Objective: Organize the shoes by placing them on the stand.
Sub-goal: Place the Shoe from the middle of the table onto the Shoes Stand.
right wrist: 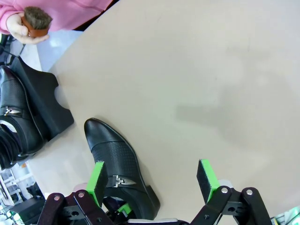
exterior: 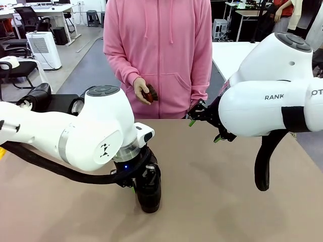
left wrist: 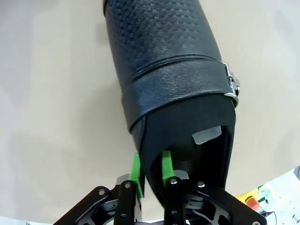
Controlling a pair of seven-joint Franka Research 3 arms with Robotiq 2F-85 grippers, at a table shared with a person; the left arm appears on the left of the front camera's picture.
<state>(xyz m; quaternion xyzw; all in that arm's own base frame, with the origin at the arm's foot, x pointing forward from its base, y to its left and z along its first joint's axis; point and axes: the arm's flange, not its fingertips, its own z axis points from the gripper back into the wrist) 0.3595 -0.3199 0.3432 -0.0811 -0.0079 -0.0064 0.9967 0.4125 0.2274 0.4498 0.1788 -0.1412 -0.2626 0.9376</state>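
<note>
**Left Arm Grips Shoe on Open Tabletop**

The left gripper (left wrist: pixel 151 177) pinches the heel collar of a buckled black dress shoe (exterior: pixel 149 191) resting mid-table, bare tan table (exterior: pixel 227 201) around it. The right gripper (exterior: pixel 204 123) hovers spread and empty near the far edge. Shoes sit on the black stand (right wrist: pixel 49 105); a person holds a brush (exterior: pixel 150 94).

- an open-plan office or lab.
- white desks (exterior: pixel 48 10) and black office chairs (exterior: pixel 28 17) along the far left.
- a white air purifier (exterior: pixel 44 49) on the grey floor (exterior: pixel 81 55).
- another white table (exterior: pixel 232 55) beyond the tan surface (exterior: pixel 212 201).
</note>
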